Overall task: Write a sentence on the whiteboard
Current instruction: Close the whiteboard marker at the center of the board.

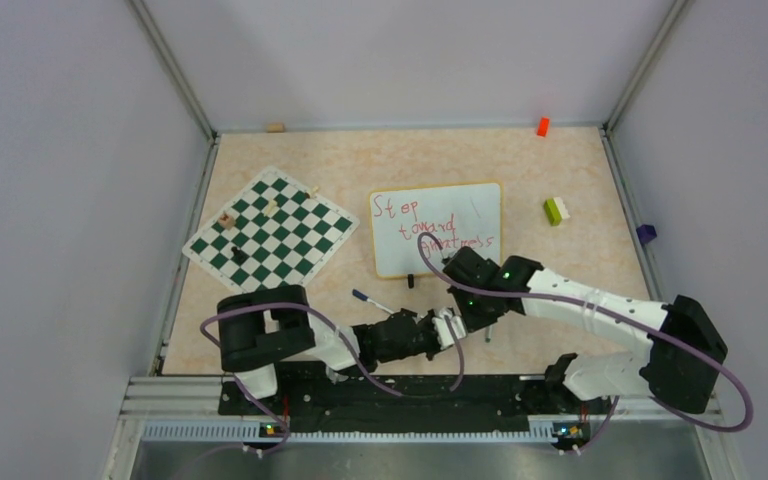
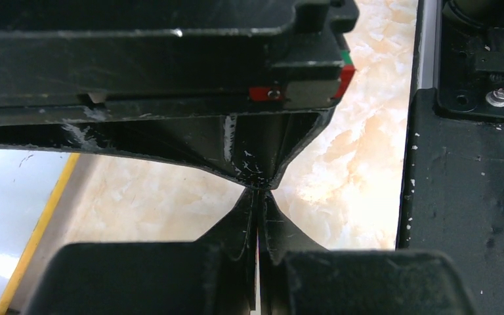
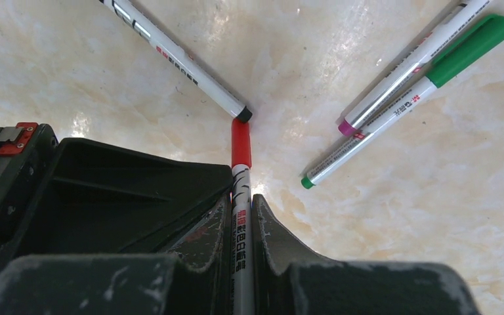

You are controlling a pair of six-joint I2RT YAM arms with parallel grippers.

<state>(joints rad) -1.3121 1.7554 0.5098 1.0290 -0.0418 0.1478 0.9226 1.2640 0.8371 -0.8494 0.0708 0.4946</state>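
Left gripper (image 2: 258, 197), nearest the lens: jaws pressed together, nothing between; right gripper (image 3: 241, 200): clamped on red marker (image 3: 241, 141), long axis straight away from the wrist, red cap leading, rear cut off by the frame edge; cap tip at the black end of a white marker (image 3: 177, 62), contact unclear; purple-ended marker (image 3: 407, 65) and green-capped marker (image 3: 394, 113) side by side to the right. Top view, left to right: chessboard mat (image 1: 268, 230), pieces too small to name; whiteboard (image 1: 400, 262) mid-table, long axis left-right, just beyond the right gripper; sentence (image 1: 430, 228), red, three lines stepping down rightward, last line partly hidden behind the right arm's cable (image 1: 421, 248); green-and-white block (image 1: 557, 210).
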